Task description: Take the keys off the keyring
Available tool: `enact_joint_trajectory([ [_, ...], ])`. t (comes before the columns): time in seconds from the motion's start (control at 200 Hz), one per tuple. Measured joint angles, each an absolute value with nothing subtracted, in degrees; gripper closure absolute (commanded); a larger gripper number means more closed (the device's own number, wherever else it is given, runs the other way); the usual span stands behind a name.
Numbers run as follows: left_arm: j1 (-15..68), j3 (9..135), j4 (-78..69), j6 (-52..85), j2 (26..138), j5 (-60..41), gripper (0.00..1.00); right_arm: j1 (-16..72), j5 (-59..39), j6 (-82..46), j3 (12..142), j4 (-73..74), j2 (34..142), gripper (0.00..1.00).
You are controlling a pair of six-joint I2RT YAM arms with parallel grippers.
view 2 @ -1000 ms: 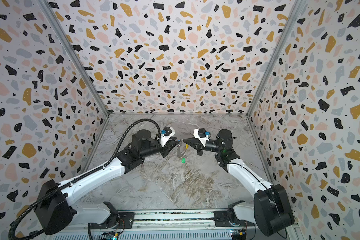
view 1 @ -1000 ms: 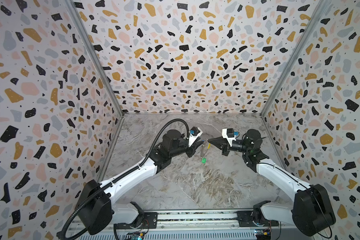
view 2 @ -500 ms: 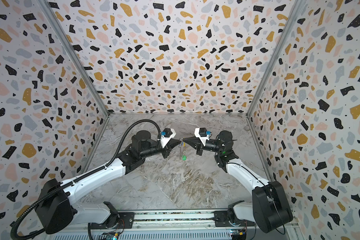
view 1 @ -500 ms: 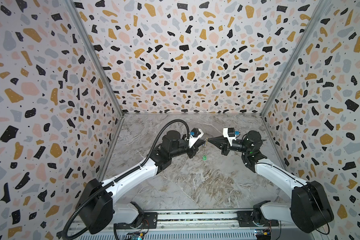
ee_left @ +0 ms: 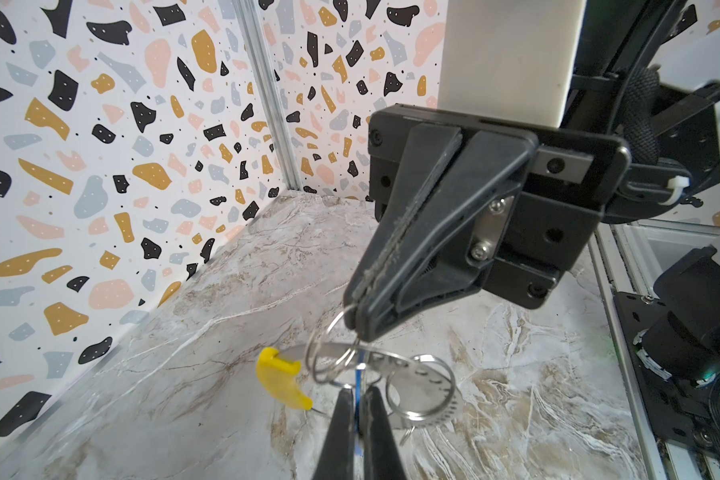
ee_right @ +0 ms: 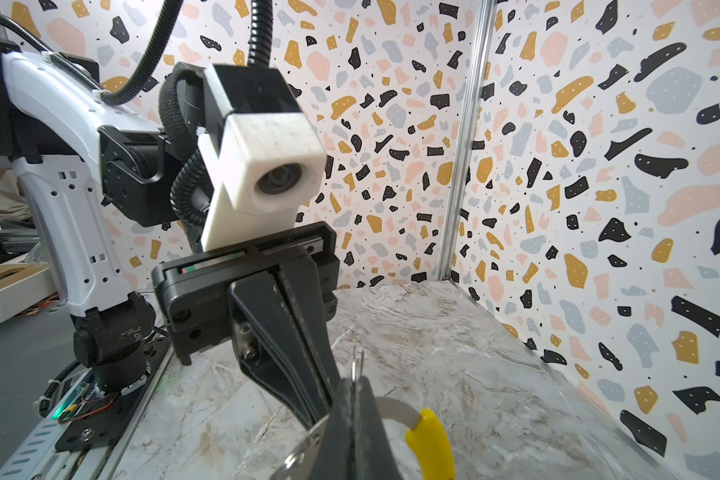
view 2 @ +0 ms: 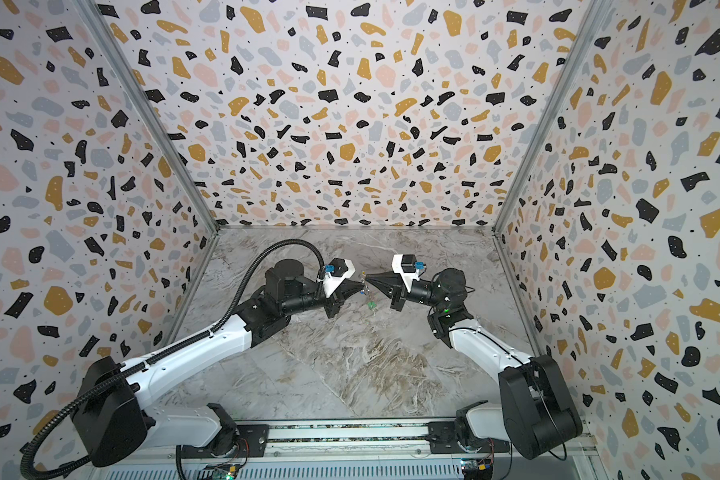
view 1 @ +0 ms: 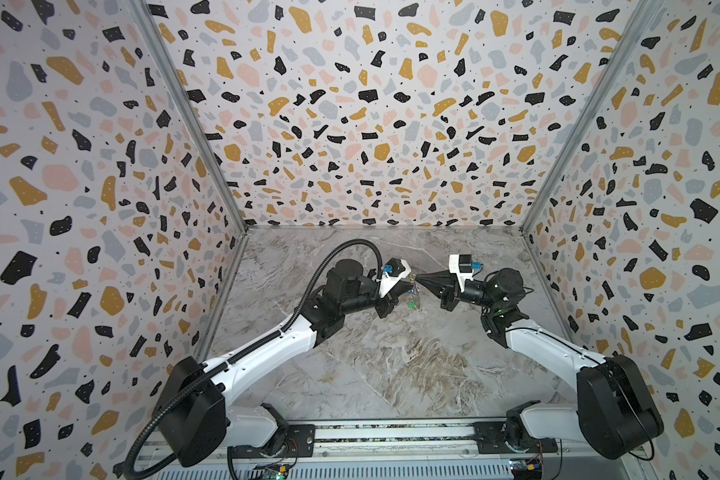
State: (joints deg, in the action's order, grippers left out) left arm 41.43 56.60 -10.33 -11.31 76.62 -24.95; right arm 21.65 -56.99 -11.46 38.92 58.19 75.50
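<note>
A marble-patterned table (view 1: pixel 371 374) sits boxed in on three sides by speckled terrazzo walls (view 1: pixel 371 104). Along the table's near edge runs a metal rail (view 1: pixel 391 436) that carries both arm bases, one to each side of centre. From there the left arm (view 1: pixel 267 357) and the right arm (view 1: pixel 549 349) reach away and inward. Their tips come nose to nose over the middle of the table's far half, raised off the surface.

The left gripper (view 1: pixel 407 287) has its jaws pressed together on the blue-tagged key (ee_left: pixel 358 376) — the left wrist view shows the blue tag edge-on between the two black fingers (ee_left: pixel 341 436). Facing it, the right gripper (view 1: pixel 418 280) is pinched tight on the thin metal of the keyring (ee_right: pixel 395 405). The ring's yellow sleeve (ee_left: pixel 279 380) curves out to one side, just beside both tips. The green-tagged key (view 1: pixel 411 305) dangles just below the meeting point — a small green speck in both top views.
</note>
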Motion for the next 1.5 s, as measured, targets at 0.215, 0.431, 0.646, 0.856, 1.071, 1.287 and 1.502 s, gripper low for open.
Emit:
enact_joint_trajectory([
  [0.215,41.82,58.02,-7.57,-12.29,77.03,-24.49,0.83,22.00,-55.88,-12.38,38.30,60.31,75.64,1.00],
  [0.431,40.62,56.12,-5.69,-12.62,73.34,-23.46,0.62,22.22,-56.84,-13.61,38.28,62.92,76.25,1.00],
  [0.646,35.83,53.80,-6.04,-12.01,66.46,-23.77,0.79,22.26,-58.61,-15.22,38.28,65.36,78.02,1.00],
  [0.856,35.27,55.22,-7.49,-10.98,67.79,-28.27,0.78,22.26,-59.94,-15.57,38.33,66.52,78.37,1.00],
  [1.071,35.27,58.43,-7.75,-9.39,72.90,-33.52,0.81,22.44,-60.86,-15.90,38.41,66.63,78.48,1.00],
  [1.287,35.27,59.18,-7.75,-8.69,74.85,-36.56,0.82,22.63,-61.23,-16.23,38.41,66.70,78.48,1.00],
  [1.502,35.27,59.18,-7.84,-8.23,75.37,-37.95,0.86,22.63,-62.02,-16.43,38.72,66.67,78.91,1.00],
])
